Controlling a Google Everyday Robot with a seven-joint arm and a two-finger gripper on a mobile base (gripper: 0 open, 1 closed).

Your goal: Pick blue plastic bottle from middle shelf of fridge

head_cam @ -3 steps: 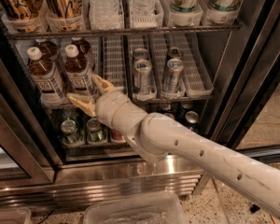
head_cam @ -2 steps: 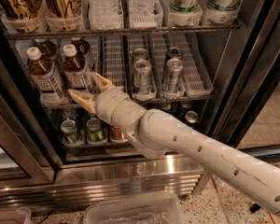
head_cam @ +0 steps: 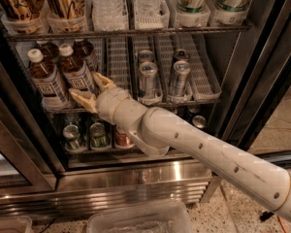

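The fridge (head_cam: 136, 174) stands open before me, with a shiny steel base. On the middle shelf (head_cam: 201, 84), in white ribbed lane trays, several blue plastic bottles of brown drink stand at the left; the nearest to my hand is the one with a white cap (head_cam: 76, 72), another (head_cam: 44, 80) stands left of it. My gripper (head_cam: 89, 90) is at the front of that shelf, open, its tan fingers (head_cam: 82, 99) spread just below and right of the nearer bottle's label, holding nothing. The white arm reaches in from the lower right.
Slim silver-blue cans (head_cam: 148, 80) (head_cam: 178, 77) stand in the middle lanes right of my gripper. Tall drinks and water bottles (head_cam: 106, 4) fill the shelf above. Cans (head_cam: 100, 134) sit on the shelf below. A clear bin (head_cam: 136, 220) lies on the floor. Black door frame (head_cam: 262, 76) at right.
My gripper has crept slightly up and left toward the nearer bottle. That bottle has tipped to the left; the other bottles and cans have not moved.
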